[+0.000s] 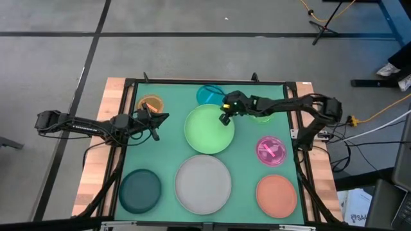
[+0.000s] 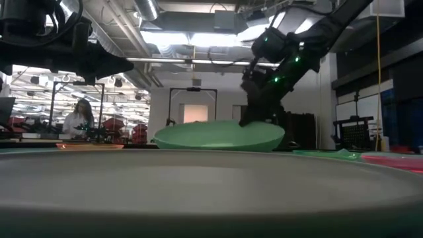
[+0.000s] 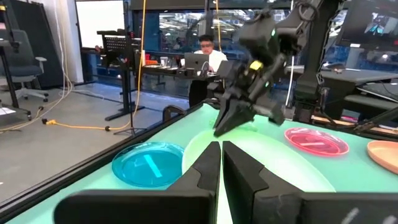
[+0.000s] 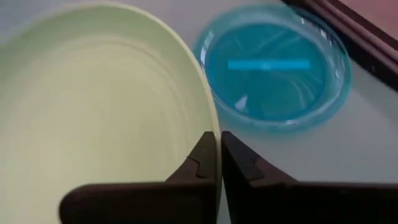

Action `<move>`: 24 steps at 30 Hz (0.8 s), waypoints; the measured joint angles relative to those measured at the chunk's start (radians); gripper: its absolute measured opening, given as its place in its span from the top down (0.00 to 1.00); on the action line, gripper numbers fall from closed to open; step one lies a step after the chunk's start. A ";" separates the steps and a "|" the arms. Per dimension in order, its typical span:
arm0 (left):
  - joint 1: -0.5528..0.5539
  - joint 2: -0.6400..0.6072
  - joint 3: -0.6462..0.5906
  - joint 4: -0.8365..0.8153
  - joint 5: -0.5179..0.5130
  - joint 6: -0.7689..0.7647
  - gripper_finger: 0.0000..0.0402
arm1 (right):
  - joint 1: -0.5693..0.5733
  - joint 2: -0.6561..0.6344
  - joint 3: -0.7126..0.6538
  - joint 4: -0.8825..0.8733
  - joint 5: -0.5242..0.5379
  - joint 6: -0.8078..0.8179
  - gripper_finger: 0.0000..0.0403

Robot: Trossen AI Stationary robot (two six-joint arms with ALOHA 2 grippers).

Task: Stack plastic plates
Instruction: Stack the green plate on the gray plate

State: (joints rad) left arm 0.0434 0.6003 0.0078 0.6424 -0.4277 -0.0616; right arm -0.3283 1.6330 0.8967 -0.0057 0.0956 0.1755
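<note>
The table [image 1: 122, 90] is being viewed from overhead and at surface level; the light green plate [image 1: 209, 128] is being shared by all four views

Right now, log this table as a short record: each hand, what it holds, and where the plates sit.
right hand: shut on the rim of the light green plate, table centre
left hand: shut, empty, beside the orange plate
cyan plate: far edge, just behind the light green plate
grey-white plate: near centre
dark green plate: near left corner
salmon plate: near right corner
pink plate: right side
stacked so far: none
</note>
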 joint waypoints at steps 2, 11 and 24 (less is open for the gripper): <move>0.000 0.000 0.000 -0.002 0.000 -0.009 0.97 | 0.000 -0.034 0.000 -0.009 -0.012 -0.001 1.00; 0.000 0.000 0.000 -0.006 -0.001 -0.015 0.97 | 0.002 -0.107 0.000 -0.052 -0.086 -0.005 1.00; 0.000 0.000 0.000 -0.006 -0.001 -0.015 0.97 | 0.000 -0.029 0.000 -0.126 -0.023 -0.024 1.00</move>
State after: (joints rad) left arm 0.0435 0.6003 0.0078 0.6367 -0.4290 -0.0771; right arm -0.3286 1.6043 0.8963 -0.1321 0.0726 0.1516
